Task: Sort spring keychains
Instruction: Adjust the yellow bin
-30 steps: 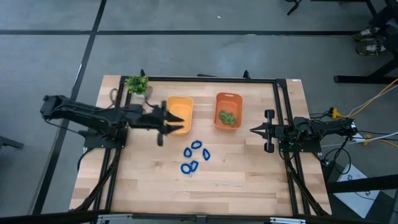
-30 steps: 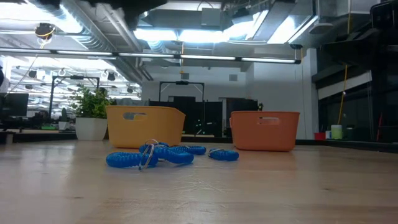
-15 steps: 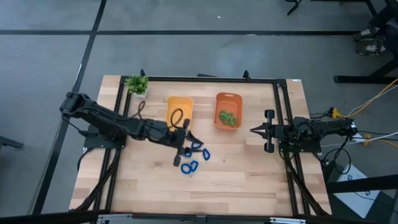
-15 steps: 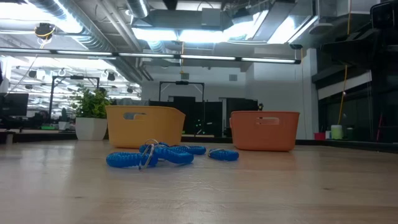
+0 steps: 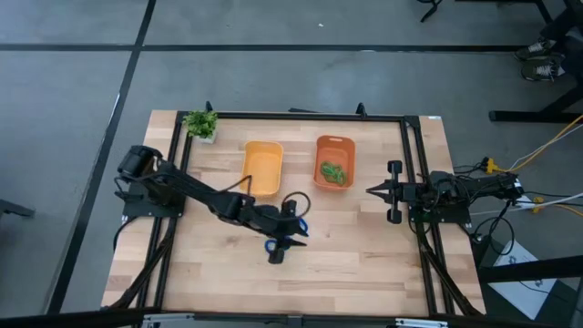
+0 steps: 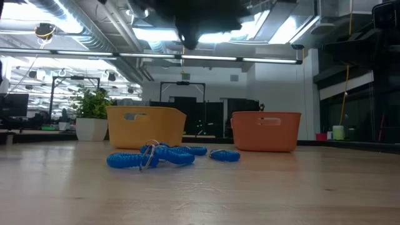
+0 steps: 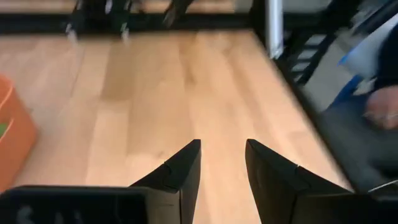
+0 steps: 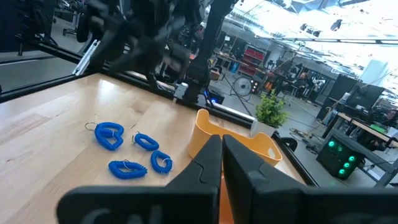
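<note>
Several blue spring keychains lie loose in a cluster on the wood at mid-table. In the high view my left arm covers most of them, and blue loops show on both sides of it. Green spring keychains lie in the orange bin. My left gripper hangs over the blue cluster, above the table. Its fingers are open with only bare wood between them. My right gripper waits shut at the table's right side.
A yellow bin stands left of the orange bin, both toward the far edge. A small potted plant sits at the far left corner. Bare wood stretches along the near edge. The black frame rails border the table.
My left gripper has swung from over the yellow bin toward the table's near right, and it has come down and tipped. It now hangs over the blue keychains with its fingers still open. The keychains have not moved.
</note>
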